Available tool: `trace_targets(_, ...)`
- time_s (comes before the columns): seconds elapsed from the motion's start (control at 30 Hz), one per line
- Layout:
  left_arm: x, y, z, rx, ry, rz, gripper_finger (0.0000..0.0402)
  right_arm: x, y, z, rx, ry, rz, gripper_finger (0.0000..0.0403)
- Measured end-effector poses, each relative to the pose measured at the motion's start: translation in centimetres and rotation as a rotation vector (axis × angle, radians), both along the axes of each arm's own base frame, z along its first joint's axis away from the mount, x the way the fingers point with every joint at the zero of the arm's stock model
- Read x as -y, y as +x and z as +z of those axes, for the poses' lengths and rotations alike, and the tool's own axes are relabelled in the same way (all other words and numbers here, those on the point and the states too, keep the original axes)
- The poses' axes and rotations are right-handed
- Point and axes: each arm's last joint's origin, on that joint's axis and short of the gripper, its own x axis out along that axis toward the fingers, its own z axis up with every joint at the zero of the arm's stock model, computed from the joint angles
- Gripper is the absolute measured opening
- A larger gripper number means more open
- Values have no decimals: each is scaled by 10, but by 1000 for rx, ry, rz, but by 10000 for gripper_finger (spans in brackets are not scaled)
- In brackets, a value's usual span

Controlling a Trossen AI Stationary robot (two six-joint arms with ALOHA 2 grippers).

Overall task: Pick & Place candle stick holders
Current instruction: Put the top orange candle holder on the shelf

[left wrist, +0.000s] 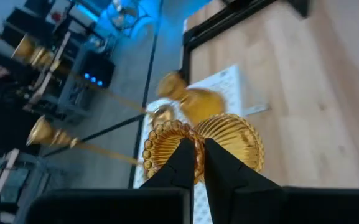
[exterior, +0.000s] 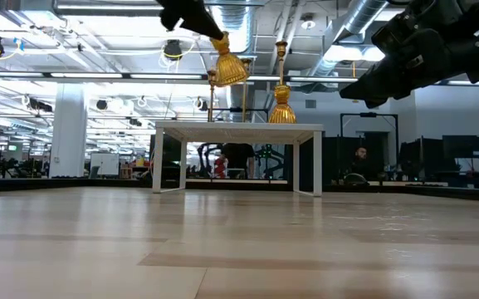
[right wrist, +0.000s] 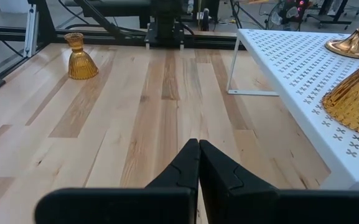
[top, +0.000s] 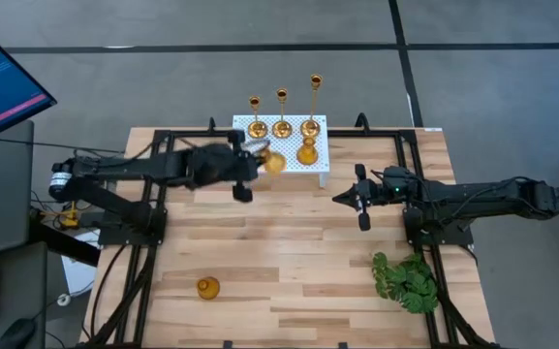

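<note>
- High view is showing a pale butcher-block counter [top: 289,262] of glued wooden strips, with a white perforated stand [top: 323,155] sitting at its far edge as the landmark.
- Three slim brass sticks are standing in a row along the stand's far side on round flared bases: the short stick [top: 255,121], the middle stick [top: 282,118] and the tall stick [top: 314,109], each polished and shiny.
- A squat amber holder [top: 307,150] with a ribbed, bell-shaped glassy body is resting on the stand's top, just in front of the tall stick.
- The left hand [top: 256,147] is hanging over the stand's left end, its fingers clamped together on a second ribbed holder [top: 273,162], which is tilting in the air above that corner; low view is showing this piece lifted clear of the stand's top.
- Left wrist view is showing the held piece's fluted, translucent gold skirt and beaded rim pinched between the dark fingers [left wrist: 185,163].
- A third bulbous amber holder [top: 208,287] is standing upright on the counter, well apart from the stand, toward the near left side.
- The right hand [top: 360,201] is hovering over bare wood just right of the stand's front, its fingers pressed together on nothing.
- A green leafy plant [top: 405,279] is lying on the counter near the right front, well apart from the stand.
- No lettering is legible on any piece.
</note>
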Motion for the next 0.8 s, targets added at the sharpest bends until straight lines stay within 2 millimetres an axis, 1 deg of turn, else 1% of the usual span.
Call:
trace_targets(0.1, -17, 4, 7, 19, -10, 27, 13, 0, 0, 0, -3, 0, 0, 0)
trace_targets(0.27, -40, 15, 3, -11, -45, 20, 13, 0, 0, 0, -3, -2, 1, 0)
trace_targets(0.4, -54, 27, -1, -29, -74, -8, 13, 0, 0, 0, -4, -2, 1, 0)
trace_targets(0.53, -65, 40, -6, -57, -86, -9, 13, 0, 0, 0, -4, -2, 1, 0)
trace_targets(0.6, -69, 47, -8, -75, -66, -10, 13, 0, 0, 0, -4, -2, 1, 0)
trace_targets(0.8, -75, 57, -9, -92, -54, -5, 13, 0, 0, 0, -4, -3, 1, 0)
